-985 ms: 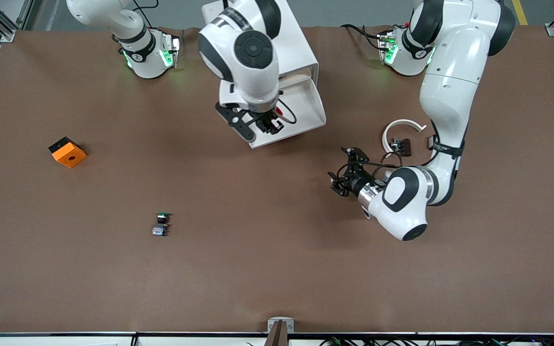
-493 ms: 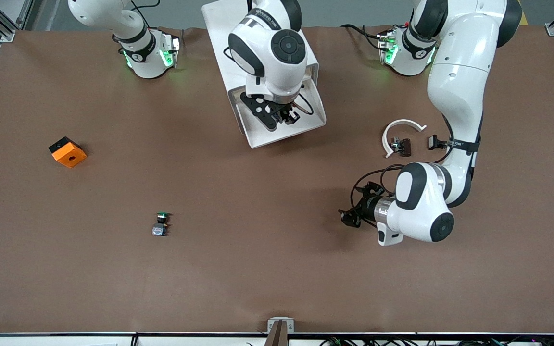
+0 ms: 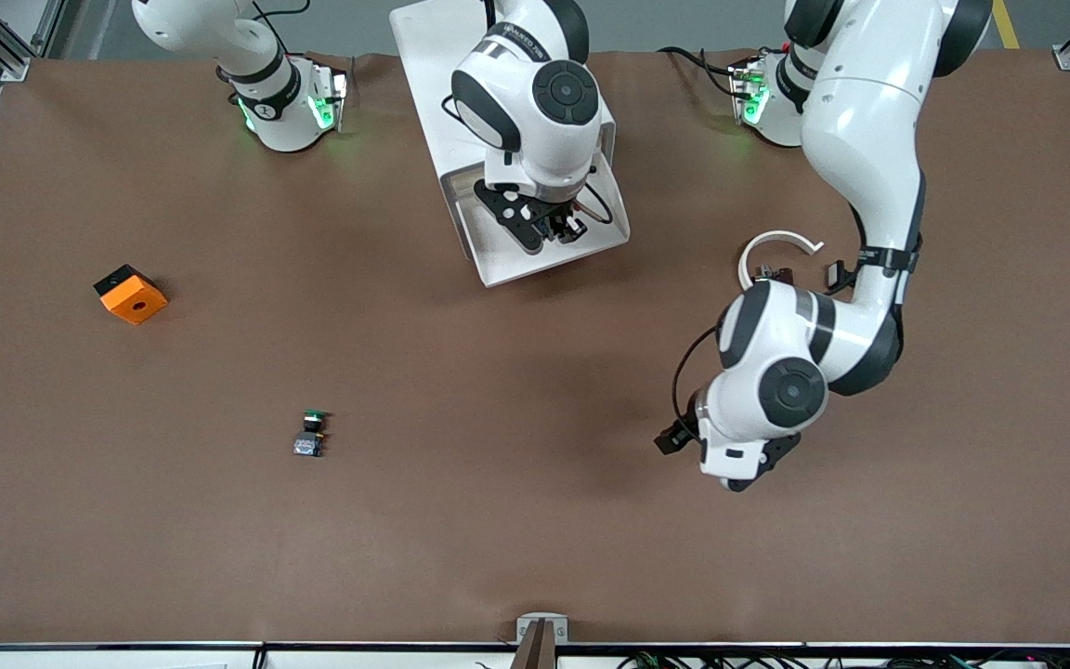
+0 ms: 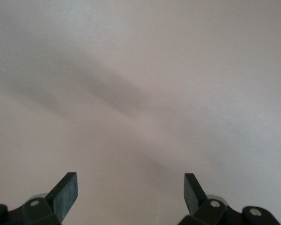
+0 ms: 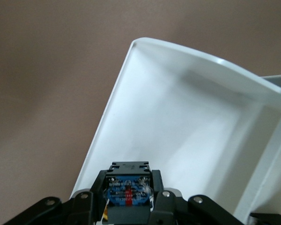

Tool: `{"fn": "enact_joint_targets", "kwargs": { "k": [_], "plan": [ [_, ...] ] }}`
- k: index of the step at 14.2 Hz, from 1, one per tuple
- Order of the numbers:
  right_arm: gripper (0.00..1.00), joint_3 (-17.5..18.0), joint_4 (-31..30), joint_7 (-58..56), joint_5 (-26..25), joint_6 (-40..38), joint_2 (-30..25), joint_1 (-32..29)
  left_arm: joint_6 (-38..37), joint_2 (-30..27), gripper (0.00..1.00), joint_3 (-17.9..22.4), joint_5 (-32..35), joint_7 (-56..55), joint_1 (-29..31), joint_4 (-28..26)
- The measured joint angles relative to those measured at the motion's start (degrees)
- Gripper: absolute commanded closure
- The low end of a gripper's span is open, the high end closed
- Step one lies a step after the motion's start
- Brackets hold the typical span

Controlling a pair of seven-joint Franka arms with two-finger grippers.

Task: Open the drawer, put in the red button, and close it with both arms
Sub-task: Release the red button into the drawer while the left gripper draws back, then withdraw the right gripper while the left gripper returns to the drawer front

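1. Brown table covering (image 3: 535,520) carries a white cabinet (image 3: 433,84) with the drawer (image 3: 498,265) pulled open directly beneath the right gripper (image 3: 561,229).
2. Right gripper: fingers pressed onto the red button (image 5: 129,190), held over the drawer's tray, inside its rim.
3. Left gripper (image 4: 131,197): fingers spread, holding nothing, above bare table toward the left arm's end; this arm is moving.
4. Step in hand, as judged: depositing. Lower the button close to the tray floor before releasing, clear of the walls, so it does not bounce out.
5. Right wrist view shows the button's blue-grey base and the bare tray; the front view hides the button under the wrist.
6. Only the front view shows a green-capped button (image 3: 311,434) and an orange block (image 3: 130,294).
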Motion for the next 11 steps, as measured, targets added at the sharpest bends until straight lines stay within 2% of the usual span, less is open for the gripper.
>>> {"fn": "enact_joint_targets", "kwargs": {
  "k": [3,7,8,9,11],
  "plan": [
    [1.00,0.0,0.0,0.0,0.0,1.8,0.4,0.1,3.9,-0.1,0.00,0.2,0.4,-0.1,-1.9,0.0],
    [1.00,0.0,0.0,0.0,0.0,1.9,0.7,0.4,5.1,-0.1,0.00,0.2,0.4,0.1,-2.8,0.0],
    [0.37,0.0,0.0,0.0,0.0,1.9,0.7,0.5,5.1,-0.1,0.00,0.1,0.4,0.2,-2.8,0.0],
    [0.00,0.0,0.0,0.0,0.0,1.9,0.7,0.6,5.1,-0.1,0.00,0.0,0.4,0.3,-2.9,0.0],
    [0.00,0.0,0.0,0.4,-0.5,1.9,0.8,0.9,5.1,-0.1,0.00,-0.2,0.4,0.3,-3.1,0.0]
  ]
}}
